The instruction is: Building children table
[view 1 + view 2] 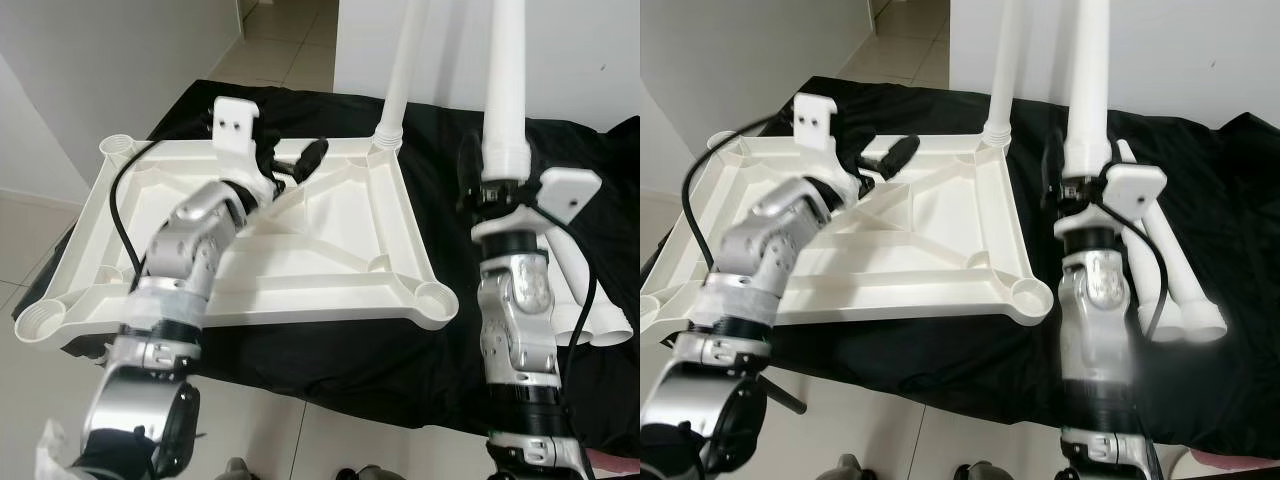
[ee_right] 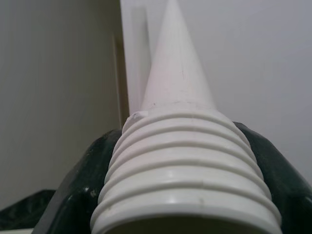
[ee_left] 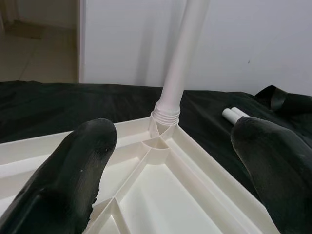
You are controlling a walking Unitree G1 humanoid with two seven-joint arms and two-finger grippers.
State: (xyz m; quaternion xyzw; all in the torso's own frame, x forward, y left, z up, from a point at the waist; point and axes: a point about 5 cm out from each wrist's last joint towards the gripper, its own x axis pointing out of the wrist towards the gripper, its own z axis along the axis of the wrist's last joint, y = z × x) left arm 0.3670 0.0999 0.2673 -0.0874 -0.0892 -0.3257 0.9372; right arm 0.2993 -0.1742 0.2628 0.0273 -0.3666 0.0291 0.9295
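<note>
A white plastic tabletop [image 1: 300, 250] lies upside down on a black cloth [image 1: 400, 350] spread over a low surface, its ribbed underside and round corner sockets facing up. One white leg [image 1: 400, 75] already stands upright in the far right corner socket, seen from the robot's head. The left gripper [image 1: 290, 165] hovers over the far middle of the upturned top, its two black fingers [image 3: 73, 180] spread wide apart and grasping nothing; in the left wrist view the mounted leg rises straight ahead between them, well apart from both. The right gripper [image 1: 480, 185] is clenched around a second leg [image 1: 505, 90], holding it at an upward slant just off the tabletop's right edge, above the cloth and beside the mounted leg. The right wrist view looks along this held leg, its threaded end [image 2: 187, 170] nearest the camera with dark finger pads pressed to either side. Two more spare legs [image 1: 1175, 275] lie side by side on the cloth to the right of the right arm, their wide ends toward the robot. Pale tiled floor [image 1: 280, 45] and white walls surround the work area.
</note>
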